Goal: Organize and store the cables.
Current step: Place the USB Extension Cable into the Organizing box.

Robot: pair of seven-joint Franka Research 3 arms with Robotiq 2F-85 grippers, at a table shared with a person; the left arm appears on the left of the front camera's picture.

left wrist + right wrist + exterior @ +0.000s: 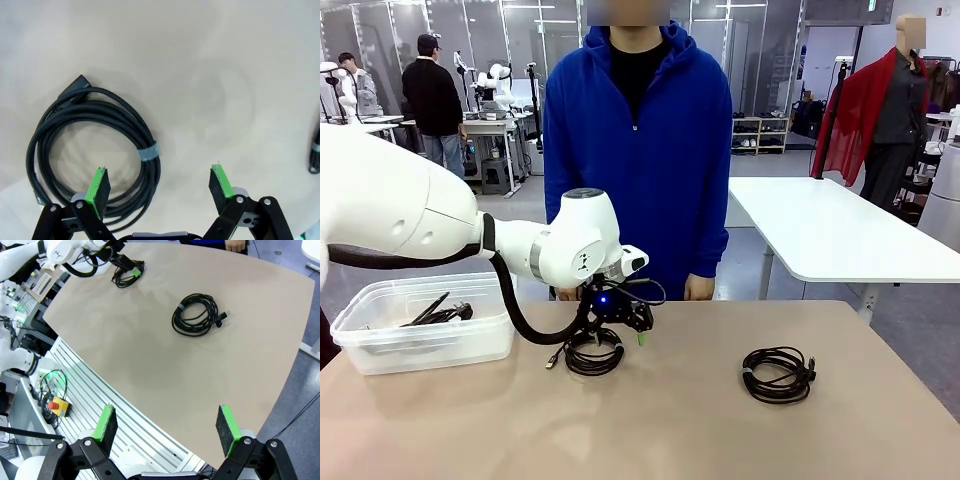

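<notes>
Front view: a clear bin [380, 345] sits on the table [670, 430] with a few black cables [440, 312] inside. Just right of the bin lies one coiled cable [594, 356]. Left wrist view shows the left gripper [160, 181] hovering directly above that coil. Its green pads [99, 186] are spread wide, one over the coil and the other over bare table, pinching nothing. A second coil [794, 380] lies farther right of the bin, well apart from the first. The right gripper [167, 422], likewise spread and empty, hangs well away from the bin, past the table's near edge.
</notes>
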